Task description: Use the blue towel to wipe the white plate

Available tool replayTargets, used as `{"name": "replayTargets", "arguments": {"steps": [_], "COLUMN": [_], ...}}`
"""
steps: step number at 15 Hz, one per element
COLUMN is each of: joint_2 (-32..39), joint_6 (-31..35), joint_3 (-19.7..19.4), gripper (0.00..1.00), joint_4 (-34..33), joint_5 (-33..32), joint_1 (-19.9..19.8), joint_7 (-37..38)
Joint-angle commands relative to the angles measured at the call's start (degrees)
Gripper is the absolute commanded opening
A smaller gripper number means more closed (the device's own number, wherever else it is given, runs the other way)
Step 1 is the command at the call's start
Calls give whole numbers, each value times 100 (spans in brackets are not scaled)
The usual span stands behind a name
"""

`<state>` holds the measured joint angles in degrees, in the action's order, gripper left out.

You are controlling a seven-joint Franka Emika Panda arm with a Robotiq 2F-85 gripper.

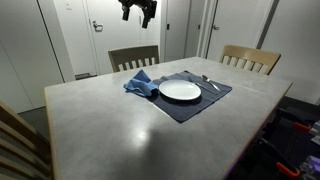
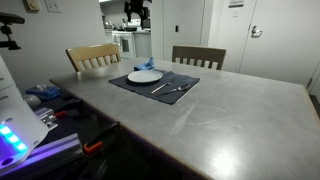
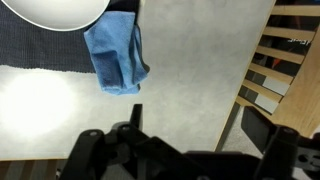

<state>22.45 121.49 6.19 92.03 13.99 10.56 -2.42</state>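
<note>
My gripper (image 1: 137, 14) hangs high over the grey table (image 1: 120, 130), jaws spread and empty. Far below it, the crumpled blue cloth towel (image 3: 115, 55) lies just beside the round white plate (image 3: 55, 10), partly on the dark placemat (image 3: 40, 50).

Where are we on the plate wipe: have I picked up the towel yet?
Nothing looks done so far. The blue towel lies crumpled beside the white plate, at the edge of the dark placemat. Nothing is in hand: the end effector hangs high above the table, empty, jaws apart. What is left is everything: come down, grasp the towel, then wipe the plate.
</note>
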Motion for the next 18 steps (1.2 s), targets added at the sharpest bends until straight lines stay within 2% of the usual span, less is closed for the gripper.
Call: {"name": "replayTargets", "arguments": {"steps": [1,6,7,9,14,15,18], "joint_2": [-10,248,393,619,1037,854,965], "joint_6": [-11,-115,-344,-499,-1110,-749,-928], "joint_3": [118,-35,34,-58,7,-25,-31], "gripper": [100,100,100,100,100,100,100], "joint_4": [-18,-154,-269,-396,-775,-447,-610], "joint_5": [-58,-500,-424,-597,-477,-562,-555], "joint_1": [-96,-117,-235,-273,-555,-441,-503], "joint_7": [40,134,-199,-99,-400,-208,-269]}}
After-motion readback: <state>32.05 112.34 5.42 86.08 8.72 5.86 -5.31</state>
